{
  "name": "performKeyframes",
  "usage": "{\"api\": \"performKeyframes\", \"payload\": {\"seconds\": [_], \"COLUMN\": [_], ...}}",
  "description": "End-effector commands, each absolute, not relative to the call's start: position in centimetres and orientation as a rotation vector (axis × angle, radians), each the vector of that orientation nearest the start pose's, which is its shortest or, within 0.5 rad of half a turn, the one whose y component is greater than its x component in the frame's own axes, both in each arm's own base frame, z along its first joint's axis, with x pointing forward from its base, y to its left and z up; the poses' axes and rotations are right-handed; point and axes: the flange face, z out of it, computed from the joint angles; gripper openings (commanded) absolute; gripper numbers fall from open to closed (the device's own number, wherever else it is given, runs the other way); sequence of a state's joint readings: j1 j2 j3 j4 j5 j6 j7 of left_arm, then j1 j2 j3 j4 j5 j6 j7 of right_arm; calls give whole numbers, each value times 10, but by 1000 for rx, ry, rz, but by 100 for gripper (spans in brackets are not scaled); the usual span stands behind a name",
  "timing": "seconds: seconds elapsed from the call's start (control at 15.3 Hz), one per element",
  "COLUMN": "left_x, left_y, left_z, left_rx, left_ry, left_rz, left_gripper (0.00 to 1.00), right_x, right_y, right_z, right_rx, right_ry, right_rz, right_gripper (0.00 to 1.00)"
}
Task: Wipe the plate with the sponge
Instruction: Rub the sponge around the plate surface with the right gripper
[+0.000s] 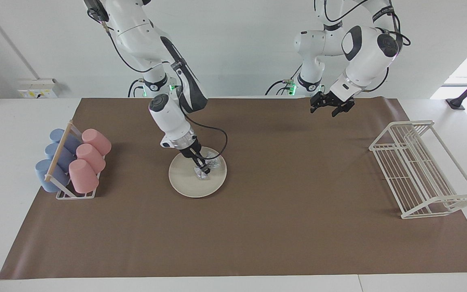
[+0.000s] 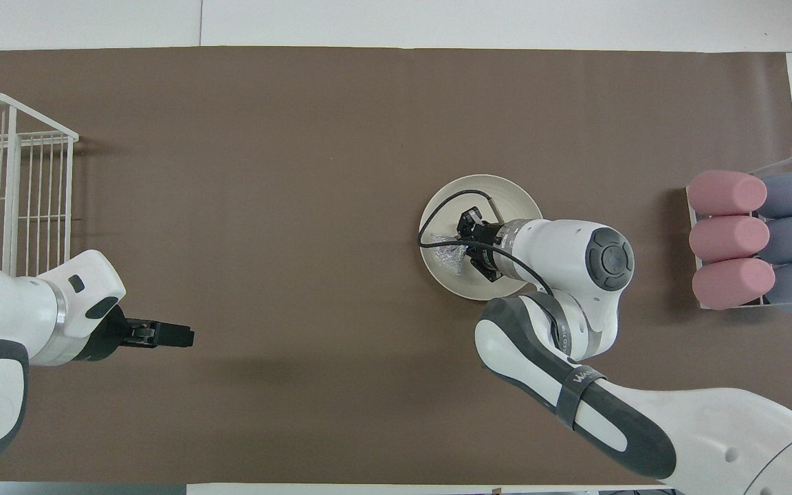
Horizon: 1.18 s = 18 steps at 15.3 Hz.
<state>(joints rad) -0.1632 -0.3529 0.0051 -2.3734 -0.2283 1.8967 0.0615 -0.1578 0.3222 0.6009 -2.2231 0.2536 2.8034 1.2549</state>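
The round, flat cream-white plate (image 1: 197, 177) lay on the brown paper sheet (image 1: 258, 227) that covered most of the white worktop (image 1: 10, 162), toward the right arm's end, and in the overhead view the right arm's wrist hid part of it on the side toward the cups. The right gripper (image 1: 204, 169) was down on the plate with its fingertips pinched together on the small wrinkly silvery-white mesh sponge (image 1: 206, 168), which was pressed to the plate's surface near the rim toward the left arm's end; much of the wad was covered by the black fingers, and its pinkish flecks were hard to make out. A black cable (image 2: 445, 213) looped from the wrist over the plate. The left gripper (image 1: 332, 106) waited in the air over the sheet's half nearest the robots, holding nothing, its fingers spread apart; in the overhead view it showed only side-on as a dark bar. At the right arm's end stood a small white wire holder with a wooden rod (image 1: 60, 151), carrying three pink cups (image 1: 91, 155) and three blue cups (image 1: 65, 157) on their sides, the blue ones partly hidden. At the left arm's end stood a white wire dish rack (image 1: 420, 170), cut off by the frame's edge in the overhead view. A plain white wall (image 1: 237, 48) rose where the arms were based, with a pale switch box (image 1: 39, 88) on it.
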Motion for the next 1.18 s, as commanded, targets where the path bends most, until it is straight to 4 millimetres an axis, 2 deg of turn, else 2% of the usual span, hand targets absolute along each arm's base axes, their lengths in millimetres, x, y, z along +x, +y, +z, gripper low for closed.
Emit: {"api": "performKeyframes", "payload": {"seconds": [0.0, 0.13, 0.26, 0.39, 0.46, 0.66, 0.92, 1.11], "left_x": [424, 424, 424, 424, 424, 426, 426, 430], "left_y": [-82, -82, -82, -82, -82, -83, -84, -86], "left_z": [452, 452, 452, 452, 452, 453, 453, 461], "left_rx": [-3314, -3314, -3314, -3314, -3314, -3315, -3348, -3636], "left_ry": [205, 205, 205, 205, 205, 208, 162, -136], "left_rz": [203, 200, 200, 200, 198, 178, 184, 221], "left_gripper": [100, 100, 100, 100, 100, 100, 100, 100], "right_x": [514, 509, 514, 520, 522, 527, 525, 524], "right_y": [244, 254, 253, 254, 253, 259, 271, 274], "right_z": [255, 256, 260, 272, 284, 339, 433, 502], "right_rx": [-2322, -2319, -2314, -2305, -2300, -2294, -2304, -2320], "right_ry": [1478, 1480, 1478, 1475, 1481, 1546, 1634, 1706], "right_rz": [123, 130, 124, 110, 99, 127, 149, 142], "right_gripper": [0, 0, 0, 0, 0, 0, 0, 0]}}
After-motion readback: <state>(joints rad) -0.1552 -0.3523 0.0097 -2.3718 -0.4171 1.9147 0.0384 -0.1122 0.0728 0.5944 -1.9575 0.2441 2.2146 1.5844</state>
